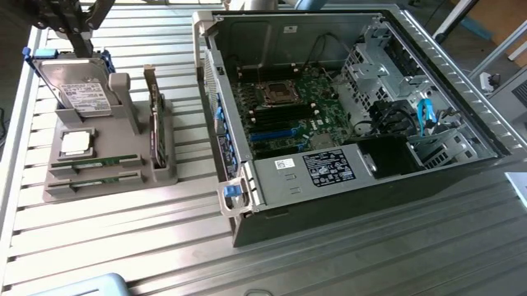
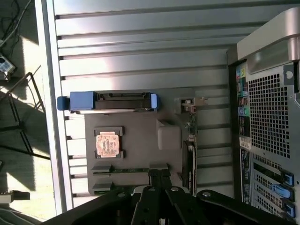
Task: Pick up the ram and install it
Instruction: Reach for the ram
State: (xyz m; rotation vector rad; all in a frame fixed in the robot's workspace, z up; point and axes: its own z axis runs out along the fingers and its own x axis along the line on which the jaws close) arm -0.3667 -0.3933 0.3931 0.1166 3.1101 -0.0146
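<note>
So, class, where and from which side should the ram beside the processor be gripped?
Probably pinch the ram across its upper edge at mid-length, from above: it stands on edge in a slot of the grey holder, with just that edge exposed.

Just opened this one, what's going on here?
The robot arm's gripper hangs above the gray parts holder, fingers shut and holding nothing. The ram lies in its slot on the holder, not yet picked up, near a hard drive and a processor chip. The open computer case sits at the exterior view's right.
</note>
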